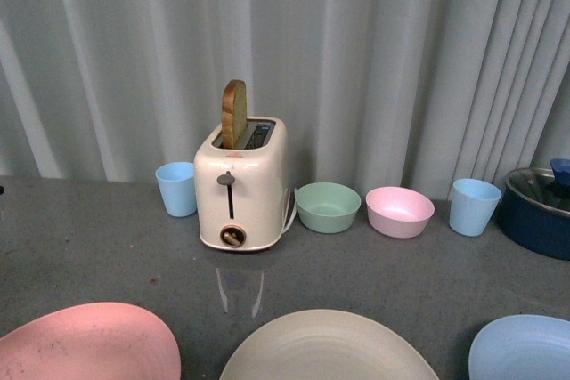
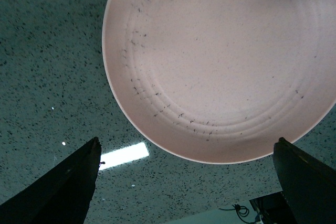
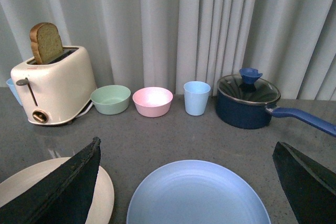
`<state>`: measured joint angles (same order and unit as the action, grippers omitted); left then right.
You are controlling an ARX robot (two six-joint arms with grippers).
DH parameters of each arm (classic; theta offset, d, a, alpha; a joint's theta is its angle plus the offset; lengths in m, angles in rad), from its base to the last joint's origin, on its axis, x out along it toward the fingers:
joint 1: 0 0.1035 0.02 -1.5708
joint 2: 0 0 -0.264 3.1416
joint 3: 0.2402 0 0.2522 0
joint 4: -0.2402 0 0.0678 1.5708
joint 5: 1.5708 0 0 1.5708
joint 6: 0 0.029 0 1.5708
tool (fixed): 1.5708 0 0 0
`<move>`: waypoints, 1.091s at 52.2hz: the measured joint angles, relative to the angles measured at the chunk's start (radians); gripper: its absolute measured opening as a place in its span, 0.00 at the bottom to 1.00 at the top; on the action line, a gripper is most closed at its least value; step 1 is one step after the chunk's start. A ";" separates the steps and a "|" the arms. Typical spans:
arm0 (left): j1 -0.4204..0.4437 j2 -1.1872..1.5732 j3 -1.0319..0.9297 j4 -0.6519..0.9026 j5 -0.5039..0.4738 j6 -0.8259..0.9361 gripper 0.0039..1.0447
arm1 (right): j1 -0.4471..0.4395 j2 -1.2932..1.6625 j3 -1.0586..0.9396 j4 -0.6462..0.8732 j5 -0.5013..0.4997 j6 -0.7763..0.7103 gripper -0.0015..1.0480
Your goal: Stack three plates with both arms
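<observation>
Three plates are lying apart in a row along the near edge of the grey speckled surface point(image 1: 80, 238): the pink plate point(image 1: 89, 344) left, the cream plate point(image 1: 328, 349) in the middle, the blue plate point(image 1: 525, 349) right. The front view's lower edge is cutting all three off. Bare surface is lying open between them and the toaster point(image 1: 242, 186), green bowl point(image 1: 327, 206) and pink bowl point(image 1: 400, 211) at the back.

The left gripper point(image 2: 186, 141) is hovering spread wide and holding nothing, with the pink plate's dark-specked rim showing between its fingers. The right gripper point(image 3: 186, 141) is gaping just as wide above the blue plate, one finger hiding part of the cream plate.

Pink plate point(image 2: 226, 61) (perhaps dirty) beyond jaws.
</observation>
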<state>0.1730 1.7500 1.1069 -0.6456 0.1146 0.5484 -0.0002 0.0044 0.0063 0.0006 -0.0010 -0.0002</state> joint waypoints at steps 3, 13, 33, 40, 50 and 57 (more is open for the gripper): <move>-0.003 0.042 0.010 -0.003 -0.004 -0.023 0.94 | 0.000 0.000 0.000 0.000 0.000 0.000 0.93; -0.036 0.146 0.015 0.106 -0.008 -0.117 0.94 | 0.000 0.000 0.000 0.000 0.000 0.000 0.93; -0.039 0.253 0.063 0.243 -0.050 -0.157 0.94 | 0.000 0.000 0.000 0.000 0.000 0.000 0.93; -0.010 0.274 0.080 0.258 -0.068 -0.152 0.94 | 0.000 0.000 0.000 0.000 0.000 0.000 0.93; 0.034 0.304 0.092 0.255 -0.061 -0.129 0.94 | 0.000 0.000 0.000 0.000 0.000 0.000 0.93; 0.054 0.324 0.093 0.242 -0.045 -0.106 0.94 | 0.000 0.000 0.000 0.000 0.000 0.000 0.93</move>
<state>0.2268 2.0739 1.1999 -0.4034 0.0696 0.4423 -0.0002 0.0044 0.0063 0.0006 -0.0010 -0.0006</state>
